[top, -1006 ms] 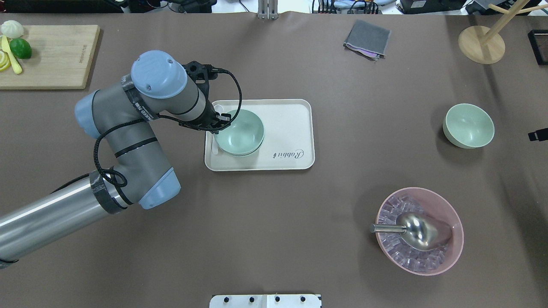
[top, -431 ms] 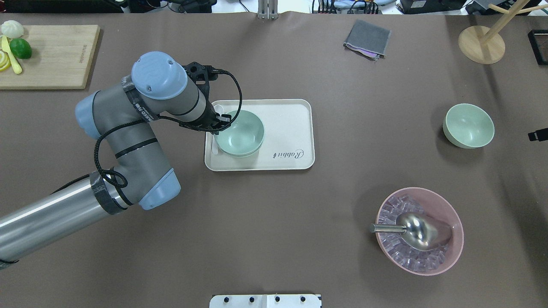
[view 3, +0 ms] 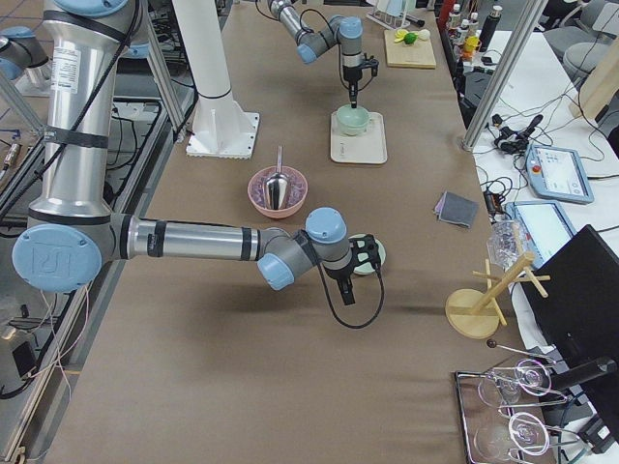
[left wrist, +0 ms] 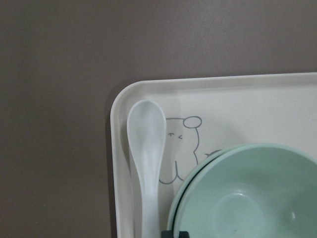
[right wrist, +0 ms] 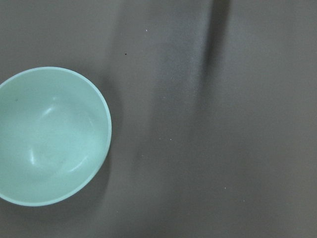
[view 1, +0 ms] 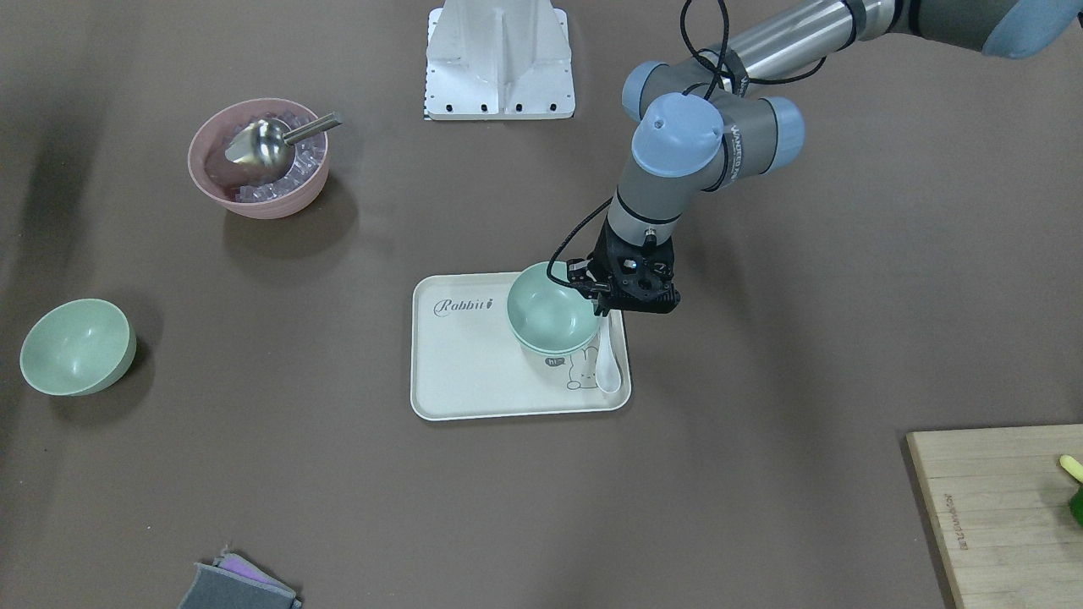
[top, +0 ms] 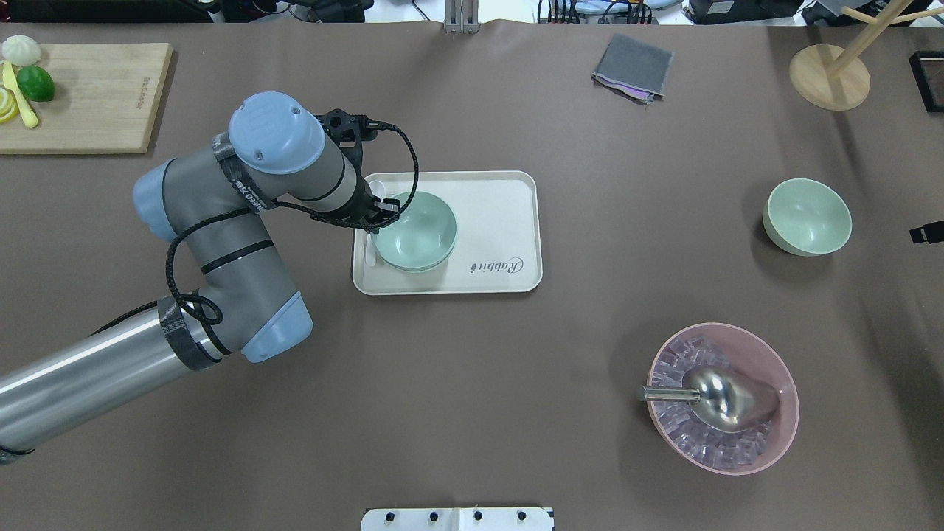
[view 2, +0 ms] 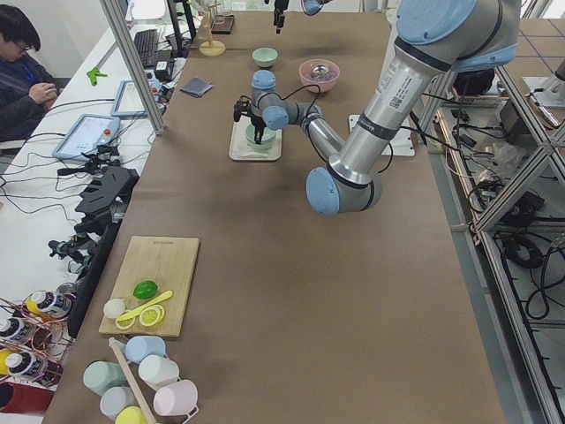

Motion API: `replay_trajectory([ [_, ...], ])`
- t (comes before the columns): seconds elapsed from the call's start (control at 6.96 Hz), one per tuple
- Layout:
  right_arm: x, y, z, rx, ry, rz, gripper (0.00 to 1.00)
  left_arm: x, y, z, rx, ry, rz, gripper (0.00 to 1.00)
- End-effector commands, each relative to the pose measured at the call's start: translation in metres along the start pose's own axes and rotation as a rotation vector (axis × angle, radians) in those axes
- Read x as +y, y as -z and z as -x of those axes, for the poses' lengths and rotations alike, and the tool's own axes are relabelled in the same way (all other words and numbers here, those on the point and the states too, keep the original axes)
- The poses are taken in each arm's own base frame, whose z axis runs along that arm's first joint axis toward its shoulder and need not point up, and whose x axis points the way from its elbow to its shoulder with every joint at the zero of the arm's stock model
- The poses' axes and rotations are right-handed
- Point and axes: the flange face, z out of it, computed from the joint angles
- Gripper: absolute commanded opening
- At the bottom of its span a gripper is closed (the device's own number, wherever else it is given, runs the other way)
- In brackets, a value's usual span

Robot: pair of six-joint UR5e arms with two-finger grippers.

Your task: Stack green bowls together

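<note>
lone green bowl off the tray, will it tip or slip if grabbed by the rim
Probably stiff: the lone green bowl shows a clean round rim. Likely light, since it is empty. Its rounded sides narrow toward the base, so a one-sided rim pinch may tilt it.

A brown-covered worktop (top: 457, 413) fills the room. Aluminium frame posts (view 2: 134, 71) stand at its edge, beside a white side desk (view 2: 26, 190) strewn with cables (view 2: 40, 208).

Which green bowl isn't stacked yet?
The lone bowl on the bare table, far from the tray. The other two sit nested on the tray by the left tool.
</note>
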Motion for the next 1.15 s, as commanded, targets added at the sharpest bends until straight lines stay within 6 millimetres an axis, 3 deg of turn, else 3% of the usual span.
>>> replay_trajectory([
  [0.0, 0.000, 0.000, 0.000, 0.000, 0.000, 0.000, 1.00, -0.001, -0.002, -0.001, 0.015, -0.005, -0.007, 0.00],
  [0.14, 0.000, 0.000, 0.000, 0.000, 0.001, 0.001, 1.00, -0.001, -0.001, -0.002, 0.019, -0.011, -0.007, 0.25],
  [0.29, -0.002, 0.000, 0.001, -0.001, 0.003, -0.002, 1.00, -0.001, 0.004, -0.005, 0.041, -0.026, -0.017, 0.97],
  [0.43, -0.011, 0.004, 0.008, -0.005, 0.015, -0.017, 1.00, -0.002, 0.027, -0.012, 0.072, -0.034, -0.036, 0.98],
  [0.57, -0.025, 0.007, 0.015, -0.006, 0.021, -0.034, 1.00, -0.017, 0.051, 0.007, 0.053, -0.005, 0.015, 0.98],
  [0.72, -0.030, -0.002, 0.020, 0.019, 0.029, -0.027, 1.00, -0.021, 0.085, 0.039, 0.030, -0.127, 0.031, 0.99],
  [0.86, -0.040, -0.007, 0.027, 0.029, 0.020, -0.008, 1.00, -0.011, 0.106, 0.092, 0.000, -0.197, 0.028, 0.99],
  [1.01, -0.049, -0.013, 0.030, 0.034, 0.007, 0.012, 1.00, -0.013, 0.116, 0.160, -0.032, -0.278, 0.044, 0.99],
])
